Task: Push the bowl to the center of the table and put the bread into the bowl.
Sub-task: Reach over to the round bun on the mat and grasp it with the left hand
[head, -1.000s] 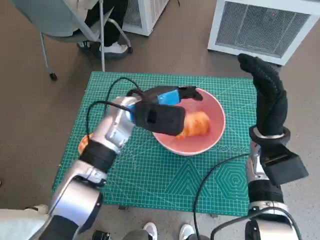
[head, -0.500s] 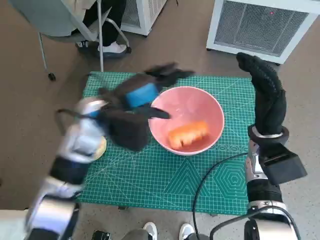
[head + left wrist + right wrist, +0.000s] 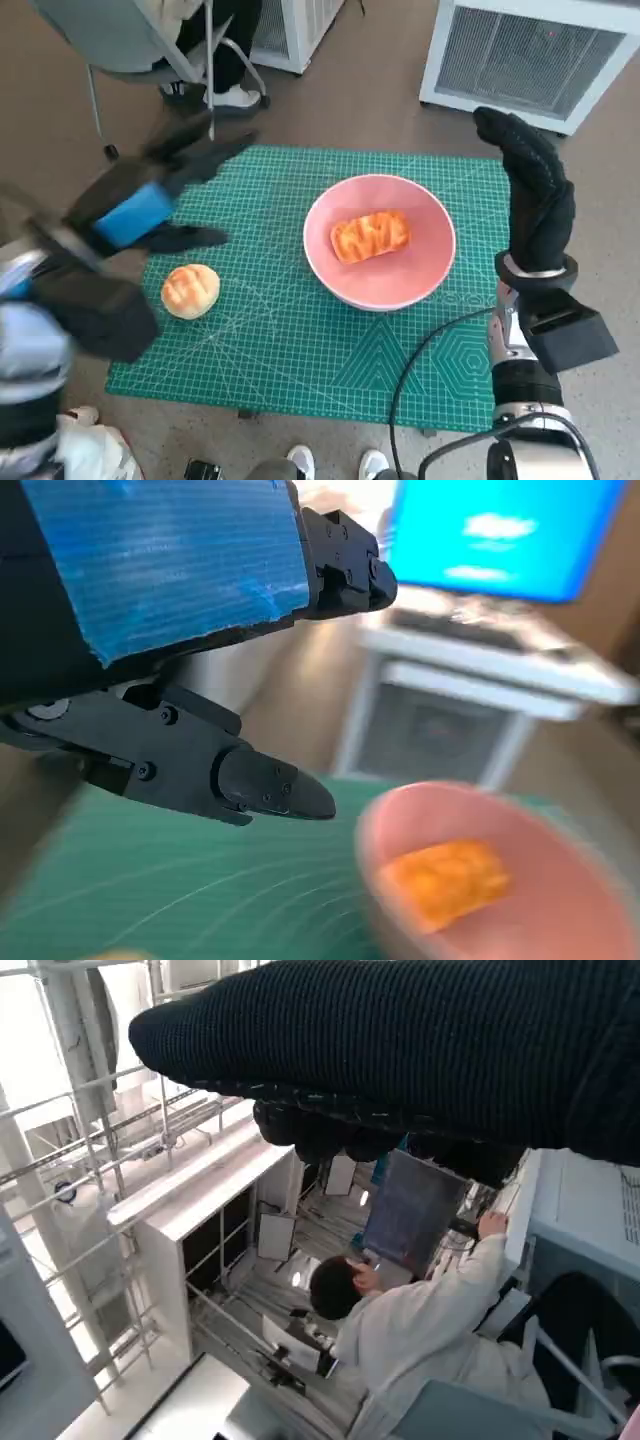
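Bread, an orange glazed oblong loaf (image 3: pixel 371 236), lies inside the pink round bowl (image 3: pixel 420 282), which sits right of centre on the green cutting-mat tabletop (image 3: pixel 300 350). A second round bun (image 3: pixel 190 291) rests on the mat to the left. The left hand (image 3: pixel 150 200) hovers above it, fingers apart, holding nothing; a careless sweep could knock that bun off. The right hand (image 3: pixel 530 190) stands upright beside the bowl's right rim, fingers together, and could nudge it.

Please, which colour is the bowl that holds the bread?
The bowl is pink, seen best in the head view; the bread in it is golden orange.
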Motion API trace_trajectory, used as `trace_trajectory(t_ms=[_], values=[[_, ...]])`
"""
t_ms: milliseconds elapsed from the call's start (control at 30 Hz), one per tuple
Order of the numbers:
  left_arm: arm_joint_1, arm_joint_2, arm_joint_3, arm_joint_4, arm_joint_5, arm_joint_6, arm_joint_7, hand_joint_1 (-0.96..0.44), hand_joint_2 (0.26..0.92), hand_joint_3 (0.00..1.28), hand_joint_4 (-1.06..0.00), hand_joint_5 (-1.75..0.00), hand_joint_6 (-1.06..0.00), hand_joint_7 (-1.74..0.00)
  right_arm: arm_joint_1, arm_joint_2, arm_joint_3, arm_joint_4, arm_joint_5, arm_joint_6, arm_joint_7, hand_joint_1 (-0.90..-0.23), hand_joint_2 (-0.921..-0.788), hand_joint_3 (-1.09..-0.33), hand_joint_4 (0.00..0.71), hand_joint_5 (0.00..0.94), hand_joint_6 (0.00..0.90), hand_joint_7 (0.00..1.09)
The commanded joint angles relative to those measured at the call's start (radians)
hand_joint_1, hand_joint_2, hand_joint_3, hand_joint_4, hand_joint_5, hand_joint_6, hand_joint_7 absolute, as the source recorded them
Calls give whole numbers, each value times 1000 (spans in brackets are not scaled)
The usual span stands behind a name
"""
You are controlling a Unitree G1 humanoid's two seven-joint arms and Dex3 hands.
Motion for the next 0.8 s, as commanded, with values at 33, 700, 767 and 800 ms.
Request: trace_trajectory(t_ms=[33,700,767,800], values=[[88,48,32,-22,4,11,-3,-250,893,4,-121,-15,-295,-67,14,10,0,13,6,11,11,-581,-921,-819,354,1,248,262],[141,53,-67,185,82,10,50,-219,872,0,-126,0,-305,-20,-15,23,-5,48,41,10,61,-596,-921,-813,357,2,250,259],[130,47,-89,216,92,12,54,-220,872,0,-124,0,-302,-16,-17,22,-5,49,46,10,67,-593,-921,-813,358,2,250,259],[121,43,-105,240,99,13,54,-220,872,0,-123,0,-301,-14,-17,22,-5,49,47,10,70,-593,-921,-813,358,2,250,259]])
